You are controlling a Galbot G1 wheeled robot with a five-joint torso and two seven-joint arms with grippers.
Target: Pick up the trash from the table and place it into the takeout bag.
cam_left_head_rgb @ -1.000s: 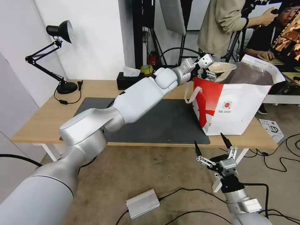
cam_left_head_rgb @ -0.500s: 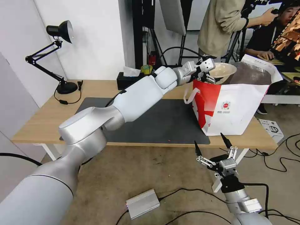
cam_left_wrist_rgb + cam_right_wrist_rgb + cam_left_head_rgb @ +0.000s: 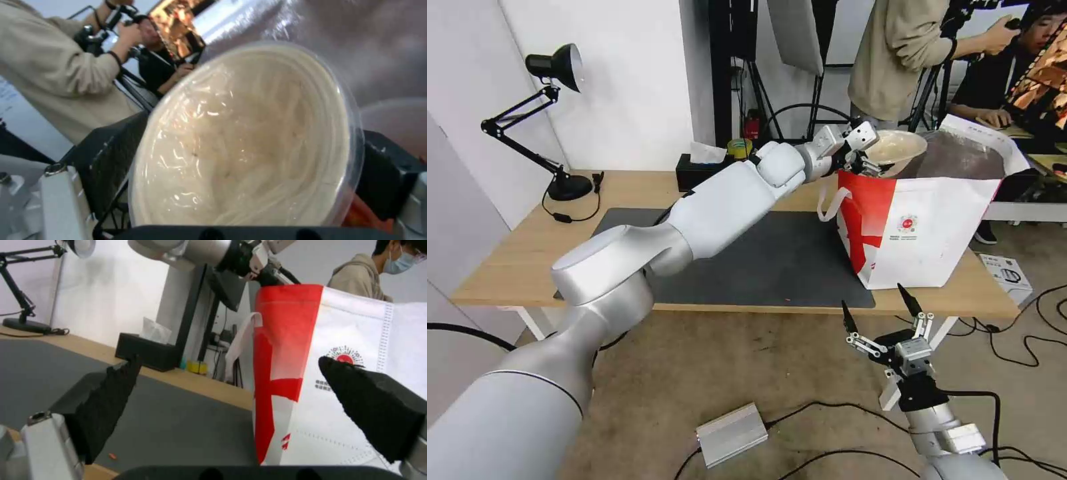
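The shallow beige bowl [image 3: 897, 148] sits tilted in the air above the open mouth of the takeout bag [image 3: 920, 230], between the open fingers of the left gripper [image 3: 864, 155], whose arm reaches across the bench [image 3: 514, 253] from about seven o'clock toward one o'clock. I judge this to be the placing step: the bowl is over the opening but not yet inside, so the next move calls for lowering it past the foil-lined rim with the fingers already apart, taking care that the tilted bowl does not catch on the bag's near edge or tip the bag over. The bag stands at the three o'clock end of the dark mat [image 3: 774, 267]. The right gripper [image 3: 884, 313] hangs below the bench's front edge at about five o'clock, fingers spread wide and holding nothing. The left wrist view shows what the head view cannot: the bowl [image 3: 249, 140] has a clear film or lid stretched over a pale, smeared interior. The right wrist view gives the bag's red-and-white side [image 3: 320, 373] and its white strap [image 3: 242, 340] from low down, with the black tissue box [image 3: 146, 355] behind.
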